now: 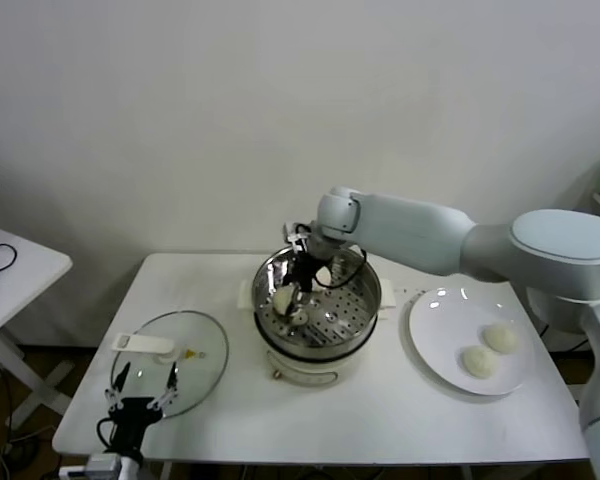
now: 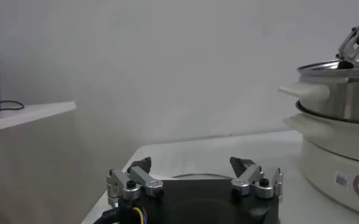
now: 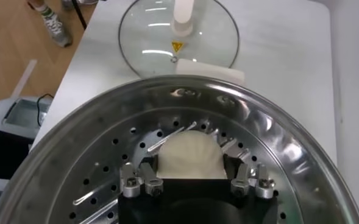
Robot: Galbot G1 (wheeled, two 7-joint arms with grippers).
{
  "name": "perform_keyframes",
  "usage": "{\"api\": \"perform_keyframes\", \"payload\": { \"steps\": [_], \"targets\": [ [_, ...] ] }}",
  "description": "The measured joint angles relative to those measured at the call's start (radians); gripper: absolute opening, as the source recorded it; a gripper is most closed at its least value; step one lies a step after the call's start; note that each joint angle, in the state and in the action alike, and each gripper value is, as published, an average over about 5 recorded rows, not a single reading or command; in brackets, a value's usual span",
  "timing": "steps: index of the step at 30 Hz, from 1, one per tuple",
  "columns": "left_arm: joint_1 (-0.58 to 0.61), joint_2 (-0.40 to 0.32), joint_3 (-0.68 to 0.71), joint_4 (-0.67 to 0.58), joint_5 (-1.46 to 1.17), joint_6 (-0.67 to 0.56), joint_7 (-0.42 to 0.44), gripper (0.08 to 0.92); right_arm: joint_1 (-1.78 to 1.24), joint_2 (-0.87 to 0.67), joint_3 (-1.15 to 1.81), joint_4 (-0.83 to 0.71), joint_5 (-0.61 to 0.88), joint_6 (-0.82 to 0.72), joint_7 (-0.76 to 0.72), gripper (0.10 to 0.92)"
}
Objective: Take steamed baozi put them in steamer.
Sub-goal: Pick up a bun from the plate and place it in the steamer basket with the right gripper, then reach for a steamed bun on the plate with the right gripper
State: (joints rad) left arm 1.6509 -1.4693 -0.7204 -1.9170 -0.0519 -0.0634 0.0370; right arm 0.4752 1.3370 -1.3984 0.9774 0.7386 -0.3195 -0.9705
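No legible writing — only a yellow warning triangle point(image 3: 177, 46) on the glass lid point(image 3: 161, 27). Steamed baozi point(image 3: 190, 157) sits between right gripper point(image 3: 191, 178) fingers inside steamer point(image 3: 75, 158) — whether clamped, cannot tell. Left gripper point(image 2: 194, 176) spread apart, low over desk point(image 2: 197, 155).

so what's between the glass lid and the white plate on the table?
The round shiny stainless-steel steamer on its cream-white pot base, seen in the head view. It sits between the flat glass lid and the round white plate, with bare tabletop either side.
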Motion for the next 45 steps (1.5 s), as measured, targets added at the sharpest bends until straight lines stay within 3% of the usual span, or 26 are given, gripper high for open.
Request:
{"api": "perform_keyframes", "payload": {
  "steps": [7,17,26,35,45],
  "targets": [
    [0.0,0.0,0.0,-0.001,-0.002,0.0,0.0,0.823,0.006,0.0,0.001,-0.003,-0.004,0.012,-0.01,0.818],
    [0.004,0.001,-0.002,-0.005,-0.004,-0.001,0.0,0.823,0.082,-0.053,-0.022,0.048,0.016,0.036,-0.055,0.823],
    [-0.002,0.003,0.0,-0.015,-0.01,0.006,0.0,0.823,0.251,-0.236,-0.09,0.183,-0.002,0.085,-0.138,0.823],
    [-0.007,-0.003,0.007,-0.025,0.002,0.015,0.003,0.823,0.291,-0.516,-0.084,0.315,-0.192,0.166,-0.222,0.823],
    [0.019,-0.006,-0.002,-0.039,0.015,0.007,0.012,0.823,0.012,-0.761,0.161,0.334,-0.483,0.242,-0.266,0.823]
  ]
}}
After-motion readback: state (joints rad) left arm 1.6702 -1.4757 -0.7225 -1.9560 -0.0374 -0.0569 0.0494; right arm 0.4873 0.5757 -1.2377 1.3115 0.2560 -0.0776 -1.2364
